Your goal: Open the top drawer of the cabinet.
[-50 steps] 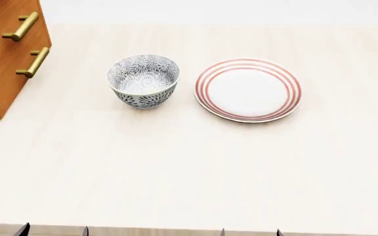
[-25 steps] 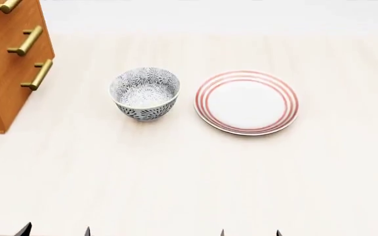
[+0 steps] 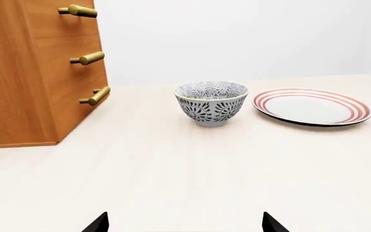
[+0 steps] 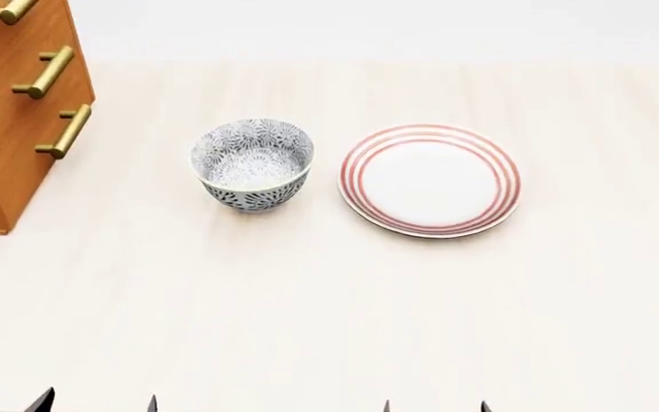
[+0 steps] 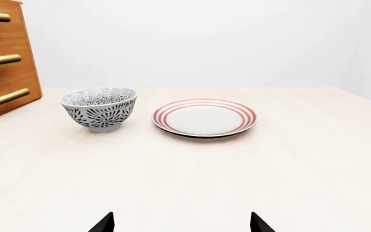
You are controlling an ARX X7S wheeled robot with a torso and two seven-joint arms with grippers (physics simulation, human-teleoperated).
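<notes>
Left wrist view: the cabinet [image 3: 27, 72] stands at the worktop's [image 3: 185, 169] far left corner, three brass bar handles stacked on its front, the top drawer [image 3: 56, 17] uppermost with its handle [image 3: 78, 10] lying level. The left hand [image 3: 184, 224] shows only two dark fingertips set wide apart, holding nothing, well short of the cabinet and well below that handle. A patterned bowl [image 3: 211, 103] and a red-ringed plate [image 3: 312, 107] sit further along.

Head view: the cabinet [image 4: 15, 112] fills the far left corner, its front turned toward the bowl [image 4: 251, 165] and plate [image 4: 431, 178]; the top handle [image 4: 9, 10] is cut by the frame. Both hands sit at the near edge, the left hand [image 4: 95, 402] on the cabinet's side, the right hand [image 4: 435, 405] further off (so the left arm looks the natural choice).

Right wrist view: the right hand [image 5: 181, 222], fingertips spread and empty, faces the plate [image 5: 204, 118]; the cabinet [image 5: 5, 63] lies off to one side, well apart.
</notes>
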